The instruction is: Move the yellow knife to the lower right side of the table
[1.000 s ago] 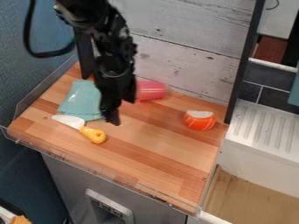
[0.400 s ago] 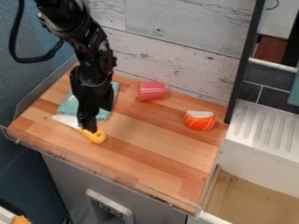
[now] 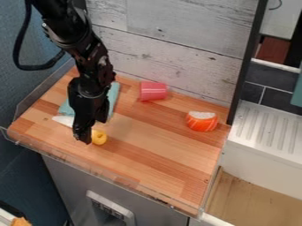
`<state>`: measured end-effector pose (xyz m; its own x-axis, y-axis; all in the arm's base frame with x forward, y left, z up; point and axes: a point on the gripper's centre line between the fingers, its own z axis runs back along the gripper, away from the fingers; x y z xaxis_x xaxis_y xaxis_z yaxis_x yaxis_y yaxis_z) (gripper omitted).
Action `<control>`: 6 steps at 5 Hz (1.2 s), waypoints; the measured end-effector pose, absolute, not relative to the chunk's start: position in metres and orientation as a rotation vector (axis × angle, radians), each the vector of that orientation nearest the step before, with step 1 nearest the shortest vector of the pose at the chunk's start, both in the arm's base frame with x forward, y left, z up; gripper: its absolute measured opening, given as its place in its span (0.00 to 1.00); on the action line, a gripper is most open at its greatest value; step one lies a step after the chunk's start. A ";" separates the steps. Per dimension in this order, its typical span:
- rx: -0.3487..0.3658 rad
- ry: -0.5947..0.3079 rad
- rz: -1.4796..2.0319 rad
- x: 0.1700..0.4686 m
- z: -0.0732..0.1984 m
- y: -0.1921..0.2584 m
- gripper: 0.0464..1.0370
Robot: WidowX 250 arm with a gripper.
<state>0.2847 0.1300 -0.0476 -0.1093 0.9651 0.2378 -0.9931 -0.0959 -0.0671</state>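
The claw [image 3: 82, 139] is down across the yellow knife [image 3: 62, 119] at the left of the surface [image 3: 156, 154], likely so it can lift by the handle [image 3: 100, 137], though I cannot tell whether it is clenched or released.

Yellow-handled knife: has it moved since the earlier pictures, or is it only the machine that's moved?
Only the machine, as far as I can see. The gripper has moved left and toward the table's near edge, down to the handle of the knife. Whether it has taken hold, I cannot tell. The knife, teal cloth, pink cup and orange-and-white toy stayed put.
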 end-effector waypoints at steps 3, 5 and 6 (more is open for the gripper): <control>0.156 -0.186 1.682 0.285 -0.069 0.134 0.91; 0.097 -0.213 1.665 0.290 -0.071 0.132 0.44; 0.010 -0.223 1.687 0.283 -0.070 0.130 0.44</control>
